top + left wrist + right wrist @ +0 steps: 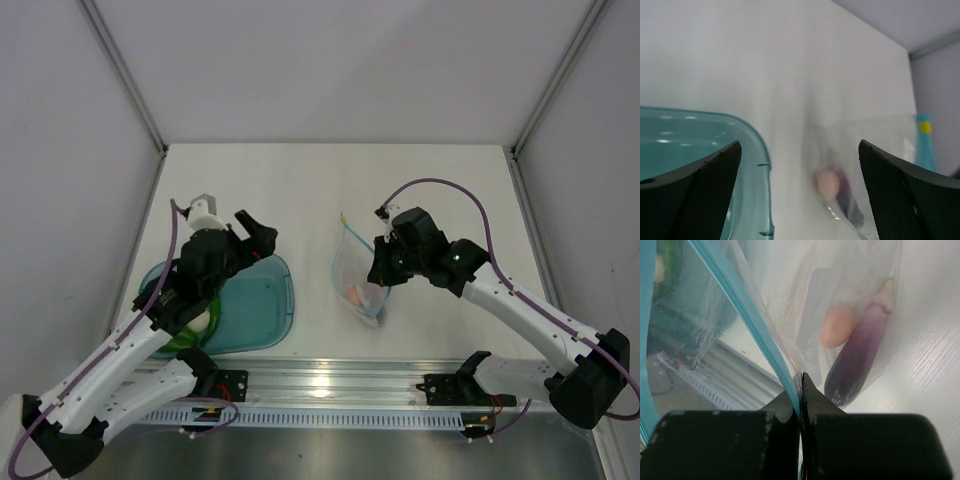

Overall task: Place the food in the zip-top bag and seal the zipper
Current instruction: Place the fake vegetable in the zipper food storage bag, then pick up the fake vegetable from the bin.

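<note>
The clear zip-top bag (358,275) lies at mid-table with its mouth held up. My right gripper (383,268) is shut on the bag's light-blue zipper (747,322) at the mouth edge. Inside the bag lie the purple eggplant (860,360) and the small orange piece (836,327); both also show blurred in the left wrist view (832,185). My left gripper (262,238) is open and empty above the right edge of the teal tray (270,315). A round whitish thing and a curved green thing sit in the tray under the left arm, mostly hidden.
The teal tray's rim (762,150) runs below my left fingers. An aluminium rail (330,380) runs along the near table edge. White walls close in the table at the back and sides.
</note>
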Available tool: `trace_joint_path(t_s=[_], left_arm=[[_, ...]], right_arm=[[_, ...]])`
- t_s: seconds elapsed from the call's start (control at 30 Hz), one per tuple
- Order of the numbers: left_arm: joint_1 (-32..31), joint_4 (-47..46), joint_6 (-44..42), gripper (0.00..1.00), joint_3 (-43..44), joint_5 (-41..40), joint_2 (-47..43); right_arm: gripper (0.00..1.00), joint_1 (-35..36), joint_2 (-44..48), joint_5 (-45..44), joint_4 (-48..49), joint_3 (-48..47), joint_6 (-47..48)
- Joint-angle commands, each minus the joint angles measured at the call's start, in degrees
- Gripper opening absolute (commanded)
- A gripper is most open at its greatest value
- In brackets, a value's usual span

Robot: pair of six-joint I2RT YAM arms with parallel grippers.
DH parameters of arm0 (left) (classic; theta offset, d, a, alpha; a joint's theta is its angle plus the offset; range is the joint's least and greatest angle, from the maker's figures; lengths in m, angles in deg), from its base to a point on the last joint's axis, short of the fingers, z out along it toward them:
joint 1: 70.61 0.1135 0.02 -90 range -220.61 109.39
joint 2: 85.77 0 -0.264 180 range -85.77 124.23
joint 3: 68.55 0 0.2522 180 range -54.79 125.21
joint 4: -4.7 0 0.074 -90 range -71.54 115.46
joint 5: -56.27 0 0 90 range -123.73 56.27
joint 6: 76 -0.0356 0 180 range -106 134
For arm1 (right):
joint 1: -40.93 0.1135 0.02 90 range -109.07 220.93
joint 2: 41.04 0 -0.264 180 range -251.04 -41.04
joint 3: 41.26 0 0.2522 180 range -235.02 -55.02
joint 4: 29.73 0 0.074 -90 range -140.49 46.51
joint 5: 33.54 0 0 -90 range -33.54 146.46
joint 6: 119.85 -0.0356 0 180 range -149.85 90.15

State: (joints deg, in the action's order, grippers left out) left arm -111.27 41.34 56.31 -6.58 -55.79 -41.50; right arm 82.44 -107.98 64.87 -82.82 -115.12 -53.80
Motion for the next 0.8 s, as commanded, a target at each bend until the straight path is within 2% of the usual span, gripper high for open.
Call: trace_joint_path(t_s=[0.0,0.2,0.4,0.63,0.77], left_arm=[[6.02,16.65,14.1,0.99,0.22,-5.79,-1.38],[13.41,26.85,24.73,1.0,-1.09,-7.11,-0.77],[17.63,30.82,28.44,0.99,-2.5,-9.66,5.03],[23.16,30.13,34.59,0.99,-7.41,-8.26,8.55],[27.3,25.05,32.42,0.99,-9.44,-7.12,9.69]], right_arm=[[0.0,-0.21,1.72,-0.23,0.66,0.24,0.21],[0.0,-0.3,1.98,0.56,1.01,0.77,0.21],[0.0,-0.21,2.42,1.44,1.45,1.56,0.48],[0.0,-0.21,2.78,1.97,1.45,1.65,1.09],[0.0,-0.3,3.3,2.14,1.45,2.26,1.36]])
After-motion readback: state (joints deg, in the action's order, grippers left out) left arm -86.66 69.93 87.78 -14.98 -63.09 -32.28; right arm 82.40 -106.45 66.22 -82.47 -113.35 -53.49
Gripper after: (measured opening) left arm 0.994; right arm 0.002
